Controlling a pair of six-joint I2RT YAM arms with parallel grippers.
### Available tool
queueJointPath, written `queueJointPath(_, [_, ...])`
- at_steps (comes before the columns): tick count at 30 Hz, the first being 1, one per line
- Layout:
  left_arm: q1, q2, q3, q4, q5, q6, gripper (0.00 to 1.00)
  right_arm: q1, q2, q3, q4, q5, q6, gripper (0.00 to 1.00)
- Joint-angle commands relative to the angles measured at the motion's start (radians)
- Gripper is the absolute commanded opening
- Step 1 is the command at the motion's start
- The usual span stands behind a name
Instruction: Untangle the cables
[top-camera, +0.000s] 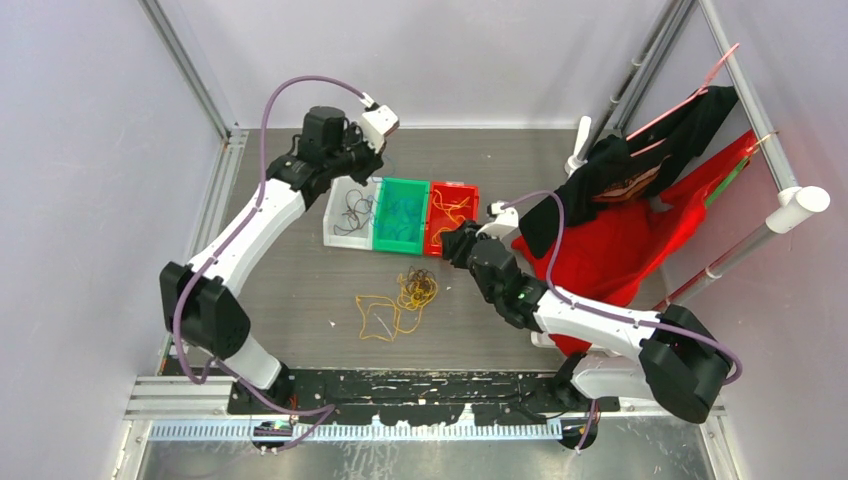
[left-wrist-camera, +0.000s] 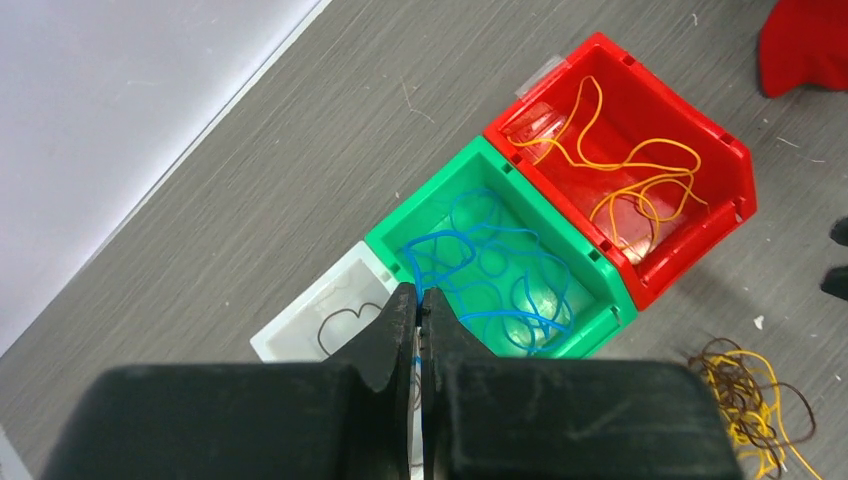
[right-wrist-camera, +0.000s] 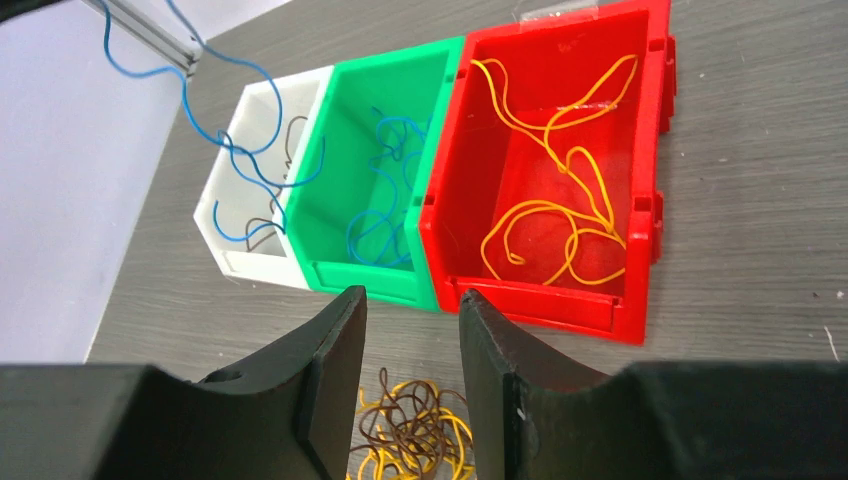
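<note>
My left gripper is shut on a thin blue cable, which dangles in curls over the white bin and green bin. More blue cables lie in the green bin. Yellow-orange cables lie in the red bin, and a dark brown cable lies in the white one. A tangle of brown and yellow cables rests on the table in front of the bins. Up by the front of the red bin, my right gripper stands open, holding nothing. A loose yellow cable lies beside the tangle.
The three bins stand side by side at mid-table. A red cloth and a black garment hang on a rack at the right, close behind my right arm. Metal frame posts and walls enclose the table.
</note>
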Motion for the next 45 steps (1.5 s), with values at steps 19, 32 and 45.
queueJointPath(19, [-0.022, 0.192, 0.135, 0.032, -0.046, 0.139, 0.0, -0.031, -0.047, -0.03, -0.01, 0.0, 0.054, 0.43])
queueJointPath(32, [-0.075, 0.29, 0.099, -0.087, -0.089, 0.25, 0.0, -0.033, -0.065, -0.034, -0.018, 0.0, 0.065, 0.41])
queueJointPath(45, [-0.085, 0.379, 0.099, -0.098, -0.094, 0.264, 0.0, -0.048, -0.093, -0.033, -0.041, -0.006, 0.069, 0.38])
